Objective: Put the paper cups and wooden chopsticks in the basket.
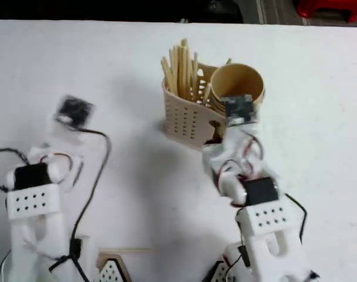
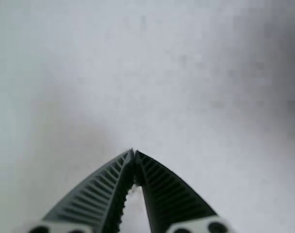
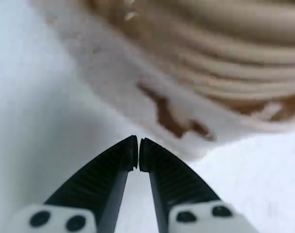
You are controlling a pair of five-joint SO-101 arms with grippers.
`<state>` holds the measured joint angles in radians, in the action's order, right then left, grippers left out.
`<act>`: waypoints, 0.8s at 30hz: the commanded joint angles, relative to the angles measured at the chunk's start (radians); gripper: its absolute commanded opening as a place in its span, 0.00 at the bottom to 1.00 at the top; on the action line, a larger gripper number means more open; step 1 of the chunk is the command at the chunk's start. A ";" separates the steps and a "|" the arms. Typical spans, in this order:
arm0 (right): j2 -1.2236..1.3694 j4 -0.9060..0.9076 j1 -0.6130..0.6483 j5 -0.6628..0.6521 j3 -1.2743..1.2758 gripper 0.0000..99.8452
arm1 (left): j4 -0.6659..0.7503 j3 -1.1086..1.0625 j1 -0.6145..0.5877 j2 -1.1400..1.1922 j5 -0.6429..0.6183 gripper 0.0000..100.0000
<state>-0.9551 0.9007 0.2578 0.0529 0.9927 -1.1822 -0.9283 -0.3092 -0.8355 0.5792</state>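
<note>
paper cups, chopsticks inside basket; right hand clenched beside it, left hand clenched.

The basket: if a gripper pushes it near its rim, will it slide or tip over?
It probably tips rather than slides: the basket looks thin, perforated and light, while the chopsticks stand tall above its rim. The stacked paper cups add little weight, so a low push seems safer.
</note>
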 commanded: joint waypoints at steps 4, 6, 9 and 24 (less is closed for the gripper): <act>-0.214 0.039 -0.145 0.049 -0.011 0.02 | -0.385 0.158 0.274 -0.030 0.207 0.16; -0.303 0.065 -0.182 0.051 -0.011 0.02 | -0.410 0.155 0.325 -0.030 0.206 0.21; -0.417 0.099 -0.231 0.051 -0.011 0.02 | -0.419 0.121 0.423 -0.030 0.206 0.21; -0.486 0.105 -0.294 0.041 -0.003 0.02 | -0.367 0.018 0.894 -0.008 0.058 0.24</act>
<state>-1.4277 1.0019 -0.0245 0.0928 0.9927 -1.5888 -0.8869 0.5025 -0.8355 0.6529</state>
